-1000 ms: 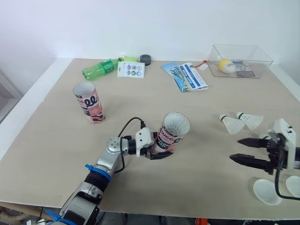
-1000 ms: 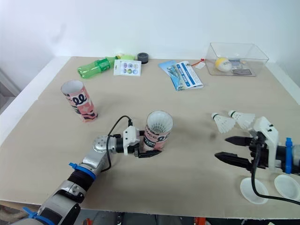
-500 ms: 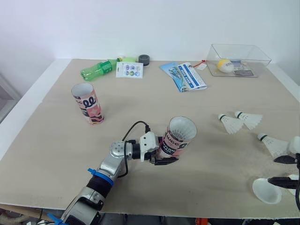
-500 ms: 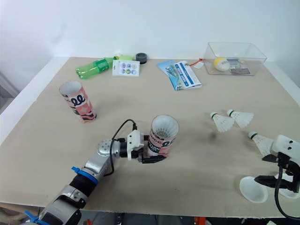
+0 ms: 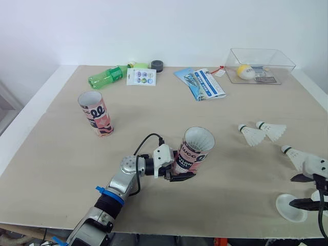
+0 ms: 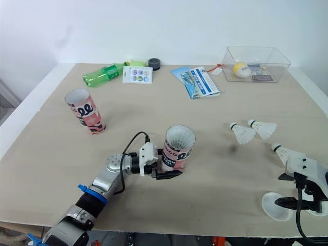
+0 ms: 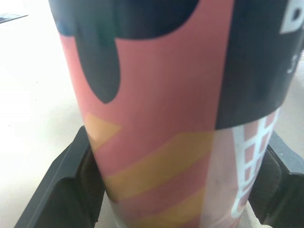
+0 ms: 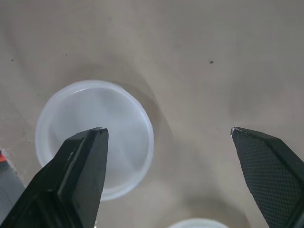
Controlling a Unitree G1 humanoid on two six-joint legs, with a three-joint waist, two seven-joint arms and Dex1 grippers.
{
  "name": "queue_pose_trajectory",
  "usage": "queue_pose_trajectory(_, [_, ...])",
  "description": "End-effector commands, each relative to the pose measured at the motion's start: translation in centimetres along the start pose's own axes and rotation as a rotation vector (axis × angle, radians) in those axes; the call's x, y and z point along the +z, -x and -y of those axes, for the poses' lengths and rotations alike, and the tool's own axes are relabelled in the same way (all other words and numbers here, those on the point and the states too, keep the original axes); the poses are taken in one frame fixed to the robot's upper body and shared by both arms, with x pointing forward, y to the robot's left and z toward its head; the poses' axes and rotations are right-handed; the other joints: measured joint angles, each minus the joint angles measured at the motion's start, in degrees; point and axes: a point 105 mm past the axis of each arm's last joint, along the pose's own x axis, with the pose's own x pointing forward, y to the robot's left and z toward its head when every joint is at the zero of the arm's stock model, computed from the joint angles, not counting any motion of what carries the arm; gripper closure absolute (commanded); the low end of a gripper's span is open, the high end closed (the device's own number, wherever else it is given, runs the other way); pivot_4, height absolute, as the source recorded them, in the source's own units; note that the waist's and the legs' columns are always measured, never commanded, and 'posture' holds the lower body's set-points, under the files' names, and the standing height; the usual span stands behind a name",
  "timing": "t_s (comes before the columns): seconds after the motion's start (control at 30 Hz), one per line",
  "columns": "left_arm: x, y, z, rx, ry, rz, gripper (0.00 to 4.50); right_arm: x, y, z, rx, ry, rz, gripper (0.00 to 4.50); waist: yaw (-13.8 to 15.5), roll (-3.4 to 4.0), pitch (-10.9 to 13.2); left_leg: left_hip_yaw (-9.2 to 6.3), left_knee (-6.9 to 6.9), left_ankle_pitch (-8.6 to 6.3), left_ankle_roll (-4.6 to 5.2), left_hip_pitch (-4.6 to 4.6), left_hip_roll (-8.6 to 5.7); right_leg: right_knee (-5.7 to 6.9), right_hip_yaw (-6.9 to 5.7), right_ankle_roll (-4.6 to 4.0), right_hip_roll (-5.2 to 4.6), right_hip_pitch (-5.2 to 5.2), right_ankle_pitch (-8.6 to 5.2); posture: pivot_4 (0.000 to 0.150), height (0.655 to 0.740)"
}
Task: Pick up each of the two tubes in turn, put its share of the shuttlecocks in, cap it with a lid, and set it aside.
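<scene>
Hidden or unclear: the mouth of the held tube (image 5: 193, 151) shows a white shuttlecock skirt inside, and I cannot tell what lies under it. The third shuttlecock (image 5: 291, 154) has its skirt end behind the right arm's white housing. The second lid (image 8: 195, 222) is cut off by the frame edge in the right wrist view. The small flat items in the clear bin (image 5: 279, 57) are too small to name.
Held tube: pink and black, tilted with its open mouth leaning toward 1 o'clock, near the middle of the table (image 5: 61, 154).
Left gripper (image 5: 178, 171): clamped around the lower part of the held tube, one black finger pressed on each side in the left wrist view.
Standing tube (image 5: 96, 113): upright and open-topped, at 10 o'clock from the held tube and well apart from both grippers. Its inside shows white.
Loose shuttlecocks: a pair (image 5: 254, 136) lying side by side at 3 o'clock from the held tube, with the third just beyond them at 4 o'clock.
Right gripper (image 6: 287, 189): fingers spread wide and holding nothing, at the table's 4 o'clock corner.
First lid (image 8: 95, 142): a white disc flat on the table under the gripper, with one fingertip over its rim.
Clear bin contents: a yellow-and-white ball (image 5: 247, 72) and the flat items.
Far edge: green bottle (image 5: 106, 77), sticker card (image 5: 142, 77), black roll (image 5: 157, 64), blue leaflet (image 5: 202, 83).
</scene>
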Motion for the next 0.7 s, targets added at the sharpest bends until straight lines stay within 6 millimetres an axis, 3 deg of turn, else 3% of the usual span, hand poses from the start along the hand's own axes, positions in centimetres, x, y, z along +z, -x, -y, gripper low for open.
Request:
queue_pose_trajectory(0.03, [0.2, -0.2, 0.3, -0.002, -0.002, 0.012, 1.01, 0.3, -0.3, 0.1, 0.018, 0.020, 0.003, 0.06, 0.00, 0.00, 0.00, 0.00, 0.00, 0.00, 0.00, 0.00, 0.00, 0.00, 0.00, 0.00, 0.00, 0.01, 0.00, 0.150, 0.7400])
queue_pose_trajectory(0.07, [0.2, -0.2, 0.3, -0.001, -0.002, 0.012, 1.01, 0.4, -0.5, 0.1, 0.020, 0.021, 0.007, 0.06, 0.00, 0.00, 0.00, 0.01, 0.00, 0.00, 0.00, 0.01, 0.00, 0.00, 0.01, 0.00, 0.00, 0.01, 0.00, 0.150, 0.7400])
queue_pose_trajectory(0.17, [0.1, -0.1, 0.3, 0.007, 0.001, 0.009, 1.01, 0.3, -0.9, 0.4, 0.025, 0.052, -0.013, 0.75, -0.04, 0.01, -0.01, 0.01, 0.01, 0.00, 0.00, 0.04, 0.01, 0.00, 0.01, 0.01, 0.01, 0.04, 0.02, 0.150, 0.7400])
queue_pose_trajectory(0.43, [-0.4, 0.0, 0.3, 0.020, 0.003, 0.006, 1.01, 0.5, -1.3, 0.5, 0.051, 0.092, -0.029, 4.44, -0.10, 0.00, -0.08, 0.03, 0.00, 0.00, 0.00, 0.11, 0.03, 0.00, 0.02, 0.00, 0.02, 0.10, 0.03, 0.150, 0.7400])
queue_pose_trajectory(0.7, [-0.5, 0.1, 0.0, 0.025, -0.004, -0.002, 1.01, 1.4, -1.5, 0.4, 0.056, 0.140, -0.011, 4.44, -0.10, -0.02, -0.09, 0.09, 0.13, 0.00, 0.00, 0.15, 0.04, 0.00, 0.05, 0.03, 0.01, 0.14, 0.12, 0.150, 0.7400])
